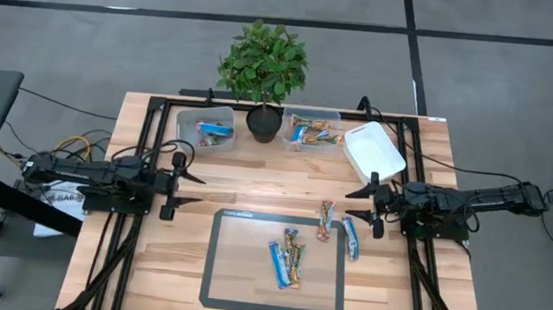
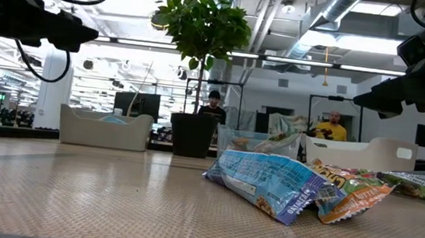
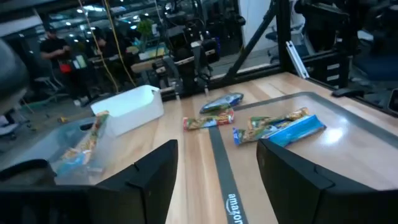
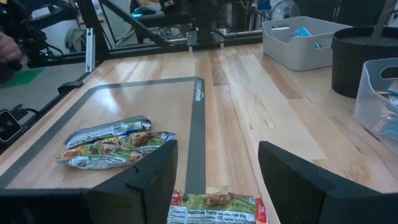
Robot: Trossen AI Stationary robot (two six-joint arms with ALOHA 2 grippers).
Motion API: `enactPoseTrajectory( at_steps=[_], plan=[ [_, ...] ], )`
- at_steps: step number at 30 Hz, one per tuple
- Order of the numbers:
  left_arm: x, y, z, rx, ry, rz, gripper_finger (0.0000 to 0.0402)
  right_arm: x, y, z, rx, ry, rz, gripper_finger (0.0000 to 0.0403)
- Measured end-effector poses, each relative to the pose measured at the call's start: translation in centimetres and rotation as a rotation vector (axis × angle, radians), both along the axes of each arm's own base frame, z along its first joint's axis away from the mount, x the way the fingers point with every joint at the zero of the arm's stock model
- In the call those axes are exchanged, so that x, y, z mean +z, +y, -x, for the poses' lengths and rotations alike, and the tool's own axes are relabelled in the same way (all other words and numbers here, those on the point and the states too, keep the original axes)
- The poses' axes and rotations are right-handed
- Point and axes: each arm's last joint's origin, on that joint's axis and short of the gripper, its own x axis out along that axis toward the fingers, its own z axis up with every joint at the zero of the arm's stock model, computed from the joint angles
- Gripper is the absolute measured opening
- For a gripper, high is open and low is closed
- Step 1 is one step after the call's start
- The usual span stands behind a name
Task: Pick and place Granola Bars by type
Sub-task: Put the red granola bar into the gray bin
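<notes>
Several shiny wrapped Granola Bars lie flat on the table. A blue-and-white bar point(image 1: 276, 264) and a green-and-tan one point(image 1: 293, 251) overlap on the dark mat point(image 1: 221, 271). A red-and-green bar point(image 1: 325, 220) and a blue bar point(image 1: 350, 237) lie at the mat's far right corner. More bars sit in two far tubs. My left gripper point(image 1: 193, 190) hovers open left of the mat, above the wood. My right gripper point(image 1: 356, 204) hovers open just right of the red-and-green bar point(image 4: 214, 208), with nothing between its fingers.
Along the far edge stand a grey tub point(image 1: 206, 127) holding blue bars, a potted plant point(image 1: 262, 122), a clear tub point(image 1: 311, 130) holding mixed bars and a tilted white tub point(image 1: 372, 148). Black frame rails run down both table sides. People stand in the room beyond.
</notes>
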Motion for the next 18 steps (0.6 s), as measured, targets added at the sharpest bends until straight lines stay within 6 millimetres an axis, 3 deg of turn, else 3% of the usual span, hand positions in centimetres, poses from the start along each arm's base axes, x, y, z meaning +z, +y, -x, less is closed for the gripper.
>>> enactPoseTrajectory(
  at_steps=[18],
  plan=[
    [0.00,0.28,0.03,0.047,0.002,0.087,0.0212,0.00,0.00,0.00,0.000,0.000,0.000,0.0219]
  ],
)
